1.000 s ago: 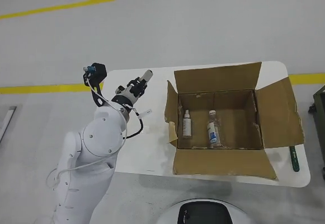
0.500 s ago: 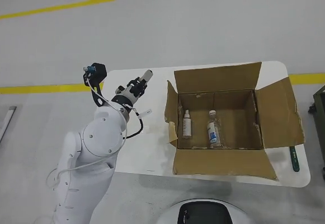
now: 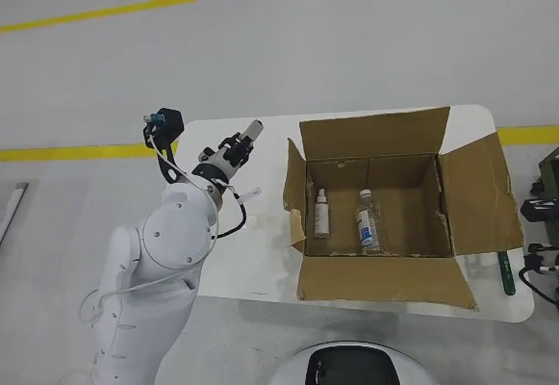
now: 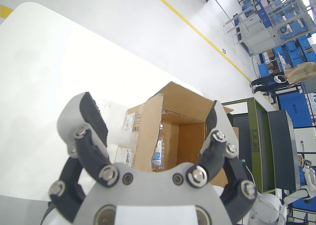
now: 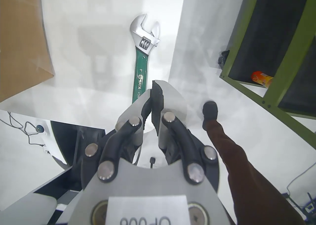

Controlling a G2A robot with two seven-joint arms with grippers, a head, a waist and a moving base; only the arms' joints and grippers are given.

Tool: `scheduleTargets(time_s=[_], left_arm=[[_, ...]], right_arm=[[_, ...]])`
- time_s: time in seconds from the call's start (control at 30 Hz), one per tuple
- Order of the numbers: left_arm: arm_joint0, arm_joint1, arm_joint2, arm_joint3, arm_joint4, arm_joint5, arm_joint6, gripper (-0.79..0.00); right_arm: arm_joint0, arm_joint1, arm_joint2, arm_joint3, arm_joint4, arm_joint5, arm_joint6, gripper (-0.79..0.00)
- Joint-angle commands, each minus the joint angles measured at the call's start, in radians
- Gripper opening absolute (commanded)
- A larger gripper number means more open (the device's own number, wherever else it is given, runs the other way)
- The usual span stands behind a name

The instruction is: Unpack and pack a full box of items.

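Observation:
An open cardboard box (image 3: 471, 202) stands on the right half of the white table (image 3: 250, 241). Two bottles lie inside: a small white one (image 3: 321, 213) and a clear one with a blue label (image 3: 367, 221). My left gripper (image 3: 251, 129) is over the table's far left part, apart from the box, open and empty. Between its fingers (image 4: 95, 117) the left wrist view shows the box (image 4: 145, 132) and a bottle (image 4: 158, 148) through a torn corner. My right gripper (image 5: 154, 87) is shut and empty, above the table's right edge by the wrench handle.
A green-handled adjustable wrench (image 5: 143, 62) (image 3: 506, 272) lies on the table between the box's right flap (image 5: 19, 25) and the table edge. A green cart (image 5: 271, 25) holding an orange can (image 5: 261, 78) stands right of the table. The right arm (image 3: 553, 236) is at that side.
The right arm has come into the top view at the right edge, beside the table. The left arm, the box and the bottles have not moved.

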Motion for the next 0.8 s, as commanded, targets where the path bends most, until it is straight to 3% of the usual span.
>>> scheduleTargets(time_s=[0.0, 0.13, 0.77], left_arm=[[0.0, 0.0, 0.0, 0.0, 0.0, 0.0, 0.0, 0.0], [0.0, 0.0, 0.0, 0.0, 0.0, 0.0, 0.0, 0.0], [0.0, 0.0, 0.0, 0.0, 0.0, 0.0, 0.0, 0.0]], right_arm=[[0.027, 0.002, -0.022, 0.03, -0.008, -0.002, 0.011, -0.603], [0.066, 0.006, -0.059, 0.073, -0.014, -0.008, 0.021, -0.502], [0.077, 0.015, -0.124, 0.125, -0.046, 0.002, -0.006, -0.477]])
